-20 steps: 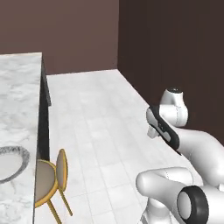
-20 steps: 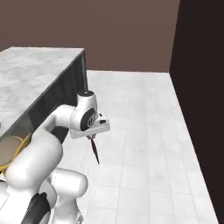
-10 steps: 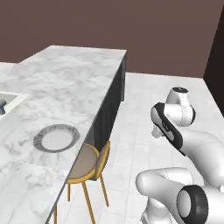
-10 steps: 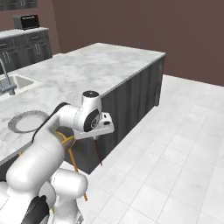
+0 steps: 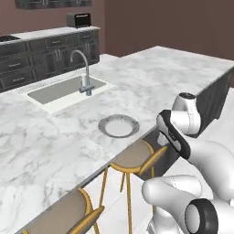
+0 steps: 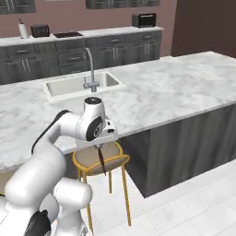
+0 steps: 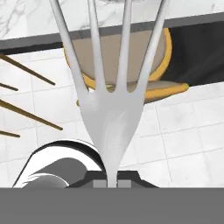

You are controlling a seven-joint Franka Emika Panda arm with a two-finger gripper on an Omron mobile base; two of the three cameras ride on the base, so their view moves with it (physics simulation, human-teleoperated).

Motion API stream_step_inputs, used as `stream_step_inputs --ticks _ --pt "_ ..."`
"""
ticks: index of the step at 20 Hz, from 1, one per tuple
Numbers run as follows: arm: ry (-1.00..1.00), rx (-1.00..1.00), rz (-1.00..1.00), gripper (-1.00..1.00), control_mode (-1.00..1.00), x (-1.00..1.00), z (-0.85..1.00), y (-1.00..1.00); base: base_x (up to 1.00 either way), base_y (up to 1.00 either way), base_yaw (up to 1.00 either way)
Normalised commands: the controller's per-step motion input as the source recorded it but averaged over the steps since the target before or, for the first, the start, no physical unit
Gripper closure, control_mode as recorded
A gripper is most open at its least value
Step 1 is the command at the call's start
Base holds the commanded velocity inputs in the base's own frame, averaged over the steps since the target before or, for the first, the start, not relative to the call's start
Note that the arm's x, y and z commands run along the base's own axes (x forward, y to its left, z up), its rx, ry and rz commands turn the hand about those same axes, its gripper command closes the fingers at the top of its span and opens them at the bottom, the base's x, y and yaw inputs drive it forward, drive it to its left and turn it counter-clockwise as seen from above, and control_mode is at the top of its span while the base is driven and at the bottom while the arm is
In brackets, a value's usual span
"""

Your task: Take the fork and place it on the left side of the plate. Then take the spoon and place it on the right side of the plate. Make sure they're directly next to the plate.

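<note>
Gripper (image 6: pixel 100 146) sits left of centre in the right base view, at the end of the white arm, held off the counter edge above a stool. Jaws are closed almost fully on the slim fork with pale silver tines and dark brown handle (image 6: pixel 102 161), which hangs below the hand as a thin dark sliver. In the hand view the four tines of the fork (image 7: pixel 109 100) fan from bottom centre to the top edge, with the neck pinched between the two dark finger tips.

Round shallow plate with grey ribbed rim and white centre (image 5: pixel 119 125) lies at centre of the left base view on the white-and-grey marbled island countertop (image 5: pixel 55 141), near the counter's front edge, well apart from the held fork. Nothing lies touching either side of the plate.

Recessed rectangular sink (image 5: pixel 64 90) sits upper left of the plate, with a curved grey metal faucet (image 5: pixel 85 73) at its front rim. Round tan-seated stool with yellow metal legs (image 6: pixel 99 159) stands under the counter overhang; a second stool (image 5: pixel 73 210) shows at lower left of the left base view. Island side panel is dark grey. Back wall is brown, with dark grey cabinets (image 6: pixel 69 57) and a small dark toaster oven (image 6: pixel 143 20) on the rear counter. Floor is pale square tile (image 6: pixel 184 203).
</note>
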Motion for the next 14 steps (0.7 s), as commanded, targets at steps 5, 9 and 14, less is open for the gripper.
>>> stream_step_inputs --ticks 5,9,14 --pt "0.0 0.0 0.0 1.0 1.0 0.0 0.0 0.0 0.56 0.0 0.64" --pt "0.0 0.0 0.0 1.0 1.0 0.0 0.0 0.0 0.68 0.0 0.41" --pt "0.0 0.0 0.0 1.0 1.0 0.0 0.0 0.0 0.52 0.04 0.41"
